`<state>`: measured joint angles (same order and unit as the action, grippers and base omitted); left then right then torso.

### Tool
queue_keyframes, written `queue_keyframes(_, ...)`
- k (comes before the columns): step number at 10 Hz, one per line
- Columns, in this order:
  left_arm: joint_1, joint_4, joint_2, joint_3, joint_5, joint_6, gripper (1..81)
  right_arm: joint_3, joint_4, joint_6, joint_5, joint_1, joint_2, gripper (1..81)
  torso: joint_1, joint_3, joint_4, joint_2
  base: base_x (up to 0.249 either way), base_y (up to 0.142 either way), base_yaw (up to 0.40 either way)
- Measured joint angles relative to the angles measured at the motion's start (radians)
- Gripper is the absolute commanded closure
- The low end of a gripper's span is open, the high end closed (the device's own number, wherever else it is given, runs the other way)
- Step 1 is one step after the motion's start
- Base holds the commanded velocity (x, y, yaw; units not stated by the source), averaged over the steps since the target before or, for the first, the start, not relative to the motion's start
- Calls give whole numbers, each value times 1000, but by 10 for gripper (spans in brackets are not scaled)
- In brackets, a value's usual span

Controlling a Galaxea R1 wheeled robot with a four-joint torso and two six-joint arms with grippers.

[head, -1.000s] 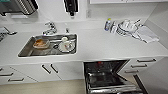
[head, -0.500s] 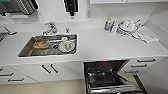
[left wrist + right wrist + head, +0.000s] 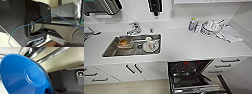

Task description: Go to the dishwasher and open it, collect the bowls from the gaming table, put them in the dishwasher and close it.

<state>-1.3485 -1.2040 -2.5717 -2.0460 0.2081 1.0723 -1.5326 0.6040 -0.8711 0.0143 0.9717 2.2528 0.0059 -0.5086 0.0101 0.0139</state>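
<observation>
Closest to the right wrist camera, a blue bowl (image 3: 23, 75) stands on edge, its hollow inside and round bottom facing the lens; its rim runs down to the dark wrist plate, so it appears carried by the right arm, though the fingers are not visible and their state cannot be told. Beyond the bowl lie a beige floor and a steel strip with a small lit indicator. At the left wrist, the robot's dark housing and a thin blue cable (image 3: 31, 23) cross the view; the left gripper's state cannot be told either. From the head camera, the dishwasher (image 3: 194, 77) is nearest, directly below and slightly right, with its door dropped open and the dark racks exposed. Just left of it are white cabinet doors (image 3: 131, 71). Above them runs the white counter (image 3: 184, 47). Set into it is a steel sink (image 3: 111, 48) holding an orange bowl (image 3: 124, 43) and white dishes. Farther back stand a faucet (image 3: 134, 28), a bottle (image 3: 192, 24) and a dish rack (image 3: 211, 27).
</observation>
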Motion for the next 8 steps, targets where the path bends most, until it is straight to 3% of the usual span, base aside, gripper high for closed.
queue_keyframes(3, -24, 0, -61, -144, 3, 0, 10, 95, -53, -3, -59, -121, -51, 811, 0, 0, 0, 0, 0, 0, 0)
queue_keyframes(8, -77, 1, -183, -410, 9, -1, 10, 103, -176, -6, -121, -313, -86, 811, 0, 0, 0, 0, 0, 0, 0)
